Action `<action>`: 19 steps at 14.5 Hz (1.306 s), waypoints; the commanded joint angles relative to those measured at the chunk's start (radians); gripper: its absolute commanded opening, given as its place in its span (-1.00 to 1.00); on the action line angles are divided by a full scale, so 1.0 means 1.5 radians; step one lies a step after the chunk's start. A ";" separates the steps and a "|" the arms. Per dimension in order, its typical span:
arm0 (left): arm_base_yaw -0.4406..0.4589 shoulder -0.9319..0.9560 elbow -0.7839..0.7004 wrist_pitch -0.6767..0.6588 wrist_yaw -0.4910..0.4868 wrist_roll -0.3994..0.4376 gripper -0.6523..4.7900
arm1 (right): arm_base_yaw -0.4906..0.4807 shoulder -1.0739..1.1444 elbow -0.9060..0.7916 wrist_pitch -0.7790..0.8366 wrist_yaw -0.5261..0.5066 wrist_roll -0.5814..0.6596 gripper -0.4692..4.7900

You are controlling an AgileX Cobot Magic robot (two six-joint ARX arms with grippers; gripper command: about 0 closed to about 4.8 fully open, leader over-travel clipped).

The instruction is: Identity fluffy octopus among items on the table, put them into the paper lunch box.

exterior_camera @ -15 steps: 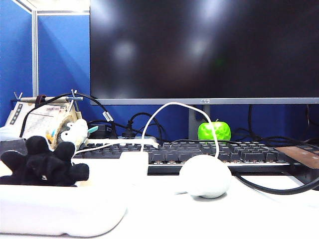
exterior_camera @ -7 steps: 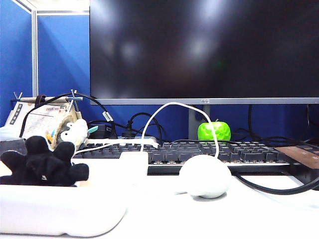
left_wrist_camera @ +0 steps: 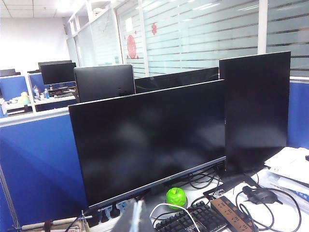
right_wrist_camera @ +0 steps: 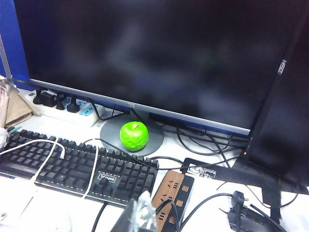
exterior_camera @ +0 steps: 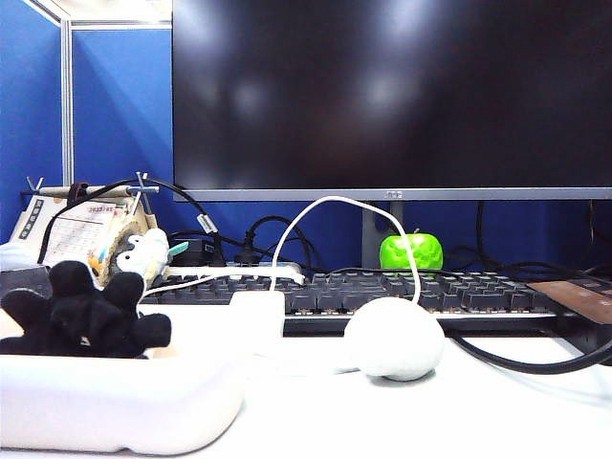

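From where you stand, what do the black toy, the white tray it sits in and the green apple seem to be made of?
The fluffy octopus looks like soft plush: matte black, fuzzy outline. The paper lunch box is matte white with a thick rounded rim; paper pulp or foam, I can't tell which. The green apple shines evenly, so probably plastic.

exterior: table-level, facing monitor (exterior_camera: 392, 96) | wrists: raised, facing monitor | shared: green apple (exterior_camera: 411, 251), keyboard (exterior_camera: 382, 292)

An office: blue cubicle partitions (left_wrist_camera: 38, 164), rows of monitors (left_wrist_camera: 145, 135), a keyboard (right_wrist_camera: 72, 166), and frosted glass walls (left_wrist_camera: 193, 34).
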 commanded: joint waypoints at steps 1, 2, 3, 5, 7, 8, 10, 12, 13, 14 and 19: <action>0.001 0.000 0.001 -0.002 0.002 -0.004 -0.77 | 0.000 0.001 -0.038 0.025 0.000 0.002 -0.84; 0.001 0.000 0.001 -0.002 0.002 -0.004 -0.77 | 0.000 0.001 -0.057 0.042 0.000 0.002 -0.84; 0.001 0.000 0.001 -0.002 0.003 -0.004 -0.77 | 0.000 0.001 -0.078 0.074 0.000 0.002 -0.84; 0.001 0.000 0.001 -0.002 0.002 -0.004 -0.77 | 0.000 0.001 -0.134 0.175 -0.002 0.003 -0.84; 0.001 0.000 0.001 -0.002 0.002 -0.002 -0.77 | 0.000 0.001 -0.191 0.262 -0.002 0.004 -0.84; 0.001 0.000 0.001 -0.002 0.002 -0.002 -0.77 | 0.000 0.001 -0.224 0.297 -0.002 0.004 -0.84; 0.001 0.000 0.001 -0.002 0.002 -0.002 -0.77 | 0.000 0.001 -0.277 0.325 -0.002 0.004 -0.84; 0.001 0.000 0.001 -0.002 0.002 -0.002 -0.77 | 0.000 0.002 -0.329 0.344 -0.002 0.004 -0.84; 0.001 0.000 0.001 -0.002 0.002 -0.002 -0.77 | 0.000 0.001 -0.351 0.352 -0.002 0.004 -0.84; 0.001 0.000 0.001 -0.002 0.002 -0.002 -0.77 | 0.000 0.002 -0.369 0.350 -0.002 0.004 -0.84; 0.001 0.000 0.001 -0.002 0.002 -0.002 -0.77 | 0.001 -0.006 -0.382 0.308 -0.007 0.019 -0.84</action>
